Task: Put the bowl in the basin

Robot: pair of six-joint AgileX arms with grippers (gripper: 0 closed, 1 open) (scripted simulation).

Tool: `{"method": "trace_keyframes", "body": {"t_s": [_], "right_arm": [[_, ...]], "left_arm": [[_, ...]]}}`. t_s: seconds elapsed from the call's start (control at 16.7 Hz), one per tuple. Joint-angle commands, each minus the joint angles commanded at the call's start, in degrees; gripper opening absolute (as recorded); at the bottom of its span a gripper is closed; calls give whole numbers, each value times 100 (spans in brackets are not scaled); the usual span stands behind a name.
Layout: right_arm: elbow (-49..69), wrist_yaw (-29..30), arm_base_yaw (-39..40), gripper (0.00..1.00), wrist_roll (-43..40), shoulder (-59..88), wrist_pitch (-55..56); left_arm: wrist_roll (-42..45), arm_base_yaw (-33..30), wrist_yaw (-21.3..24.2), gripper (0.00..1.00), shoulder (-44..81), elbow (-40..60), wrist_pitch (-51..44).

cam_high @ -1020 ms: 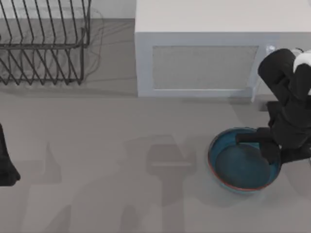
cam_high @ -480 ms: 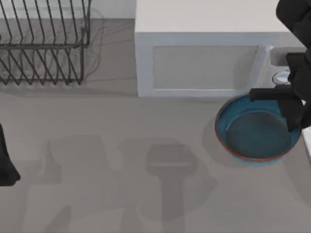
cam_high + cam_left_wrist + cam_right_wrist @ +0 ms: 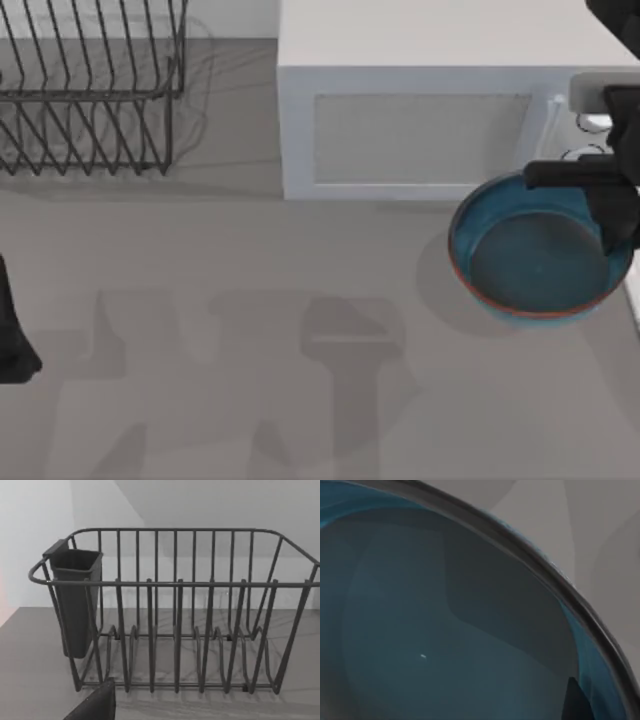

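The glossy blue bowl (image 3: 535, 255) with its thin reddish-brown rim hangs above the table at the right, just in front of the microwave's right corner. My right gripper (image 3: 612, 225) is shut on the bowl's right-hand rim, one dark finger reaching down inside it. The right wrist view looks into the bowl's blue inside (image 3: 420, 630), with a dark fingertip (image 3: 575, 700) at its edge. The basin lies mostly past the top view's right edge; a pale strip (image 3: 634, 300) there looks like its rim. My left arm (image 3: 12, 340) is parked at the left edge.
A white microwave (image 3: 420, 110) stands at the back middle, close behind the bowl. A dark wire dish rack (image 3: 90, 90) sits at the back left; the left wrist view faces this dish rack (image 3: 175, 620) and its dark cutlery cup (image 3: 75, 595). Bare grey table lies between.
My right gripper has carried the bowl to the right and toward the back, from the table in front of the microwave to beside its right corner. The left arm has not moved.
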Motion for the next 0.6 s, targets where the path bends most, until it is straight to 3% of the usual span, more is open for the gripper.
{"method": "trace_keyframes", "body": {"t_s": [0.3, 0.6], "right_arm": [[-762, -88, -848, 0, -283, -34, 843], [-2196, -419, -2624, 0, -763, -138, 3132]], "left_arm": [[0, 0, 0, 100, 0, 0, 0], [0, 0, 0, 100, 0, 0, 0]]}}
